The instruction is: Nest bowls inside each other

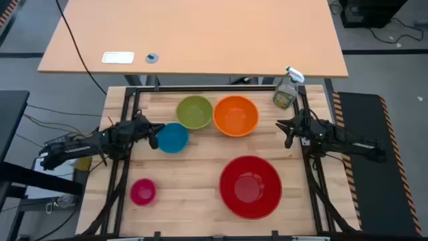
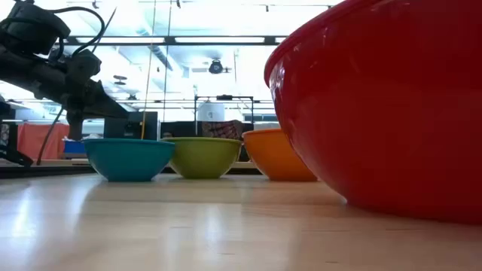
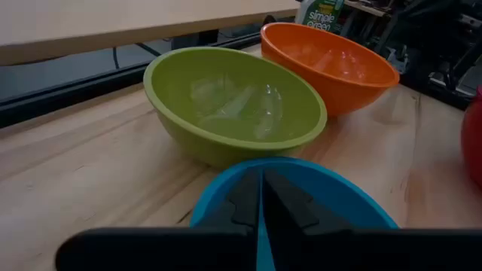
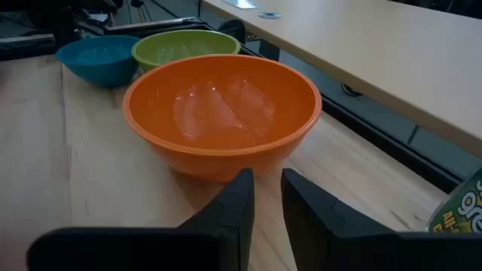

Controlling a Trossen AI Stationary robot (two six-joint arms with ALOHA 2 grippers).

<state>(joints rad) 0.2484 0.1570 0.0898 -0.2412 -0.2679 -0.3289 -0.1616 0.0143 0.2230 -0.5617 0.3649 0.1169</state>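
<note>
Five bowls stand upright on the wooden table: red [image 1: 251, 186] near front right, pink [image 1: 142, 191] near front left, and blue [image 1: 173, 138], green [image 1: 194, 112] and orange [image 1: 235, 115] in a row toward the far edge. My left gripper [image 1: 154, 137] is shut and slants down over the blue bowl's left rim [image 2: 89, 141]; in the left wrist view [image 3: 260, 175] a sliver of blue shows between its fingers. My right gripper [image 1: 284, 127] stands to the right of the orange bowl [image 4: 222, 113], clear of it, its fingers [image 4: 267, 177] slightly apart with nothing between them. My left gripper hovers above the blue bowl's rim on the bowl's left side [image 3: 218, 199], coming from the table's left and slanting down. The low view shows a gap between its fingers and the bowl, so they do not touch it. The bowl sits flat on the table.
A clear spray bottle [image 1: 286, 92] stands at the far right corner, just behind my right gripper. A tan desk [image 1: 194, 40] lies beyond the far edge. Bare wood shows between the pink and red bowls and in the table's middle.
</note>
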